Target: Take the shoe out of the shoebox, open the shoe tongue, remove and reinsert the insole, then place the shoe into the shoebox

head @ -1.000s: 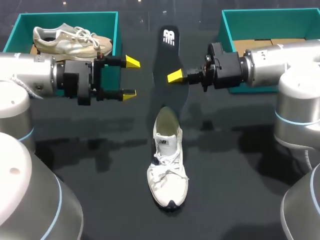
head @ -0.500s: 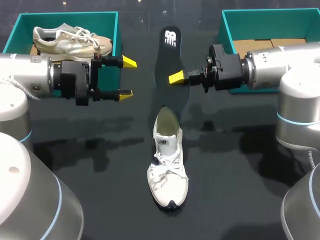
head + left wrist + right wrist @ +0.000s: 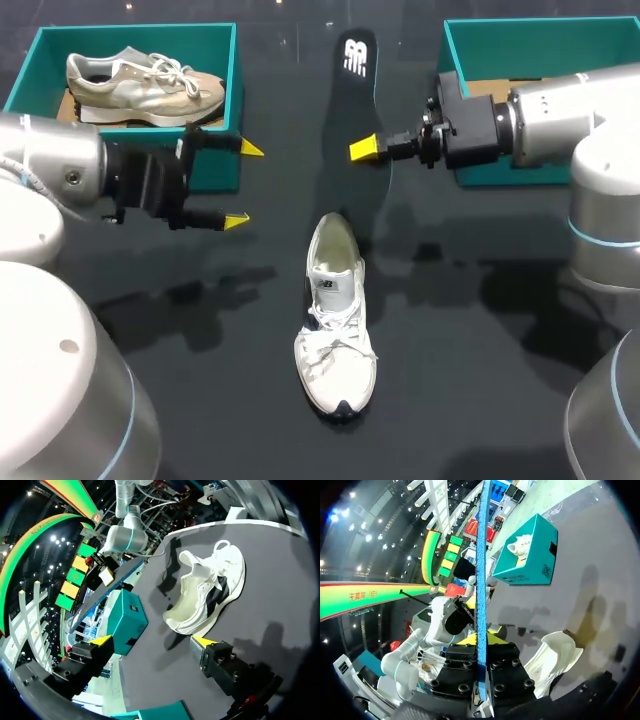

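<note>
Two changes: right gripper (image 3: 365, 150) slightly shifted its clamped insole (image 3: 350, 90); left gripper (image 3: 243, 185), spread wide, retreated.

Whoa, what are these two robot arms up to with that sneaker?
The right gripper is shut on a dark insole, holding it in the air beyond the white shoe, which lies mid-table with its mouth open. The left gripper hangs open and empty beside the left shoebox, which holds a beige shoe. The insole is out of the white shoe and not yet back in.
</note>
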Available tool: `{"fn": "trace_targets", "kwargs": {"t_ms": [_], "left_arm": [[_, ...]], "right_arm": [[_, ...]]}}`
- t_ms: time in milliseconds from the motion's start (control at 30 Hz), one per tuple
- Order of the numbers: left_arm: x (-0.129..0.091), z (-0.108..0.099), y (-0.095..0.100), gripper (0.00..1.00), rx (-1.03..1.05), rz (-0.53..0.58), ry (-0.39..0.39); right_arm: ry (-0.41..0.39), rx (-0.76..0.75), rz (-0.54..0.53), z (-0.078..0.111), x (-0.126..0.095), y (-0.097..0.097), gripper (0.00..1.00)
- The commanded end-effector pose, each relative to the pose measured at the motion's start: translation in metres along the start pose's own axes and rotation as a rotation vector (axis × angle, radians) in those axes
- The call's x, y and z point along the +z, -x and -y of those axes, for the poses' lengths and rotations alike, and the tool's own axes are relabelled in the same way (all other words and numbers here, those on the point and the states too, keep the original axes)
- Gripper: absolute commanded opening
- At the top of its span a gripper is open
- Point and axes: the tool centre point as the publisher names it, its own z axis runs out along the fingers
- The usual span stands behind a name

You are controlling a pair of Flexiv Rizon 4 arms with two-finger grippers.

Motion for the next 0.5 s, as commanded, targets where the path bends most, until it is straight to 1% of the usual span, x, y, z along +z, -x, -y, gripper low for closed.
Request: {"fn": "trace_targets", "kwargs": {"t_ms": [33,367,400,433,500], "left_arm": [[0.0011,0.0047,0.0006,1.00,-0.062,-0.278,0.445],[0.0011,0.0047,0.0006,1.00,-0.062,-0.278,0.445],[0.0011,0.0047,0.0006,1.00,-0.062,-0.278,0.445],[0.0050,0.0032,0.0019,1.00,-0.111,-0.301,0.449],[0.0097,-0.0018,0.0035,1.00,-0.193,-0.364,0.446]], "right_arm": [[-0.018,0.010,0.037,-0.0005,-0.0022,-0.0030,0.00],[-0.018,0.010,0.037,-0.0005,-0.0022,-0.0030,0.00],[-0.009,0.011,0.057,-0.0001,-0.0031,0.0001,0.00],[0.022,-0.002,0.086,0.0006,-0.0036,0.0018,0.00],[0.028,-0.017,0.094,0.0018,-0.0052,0.0056,0.00]]}}
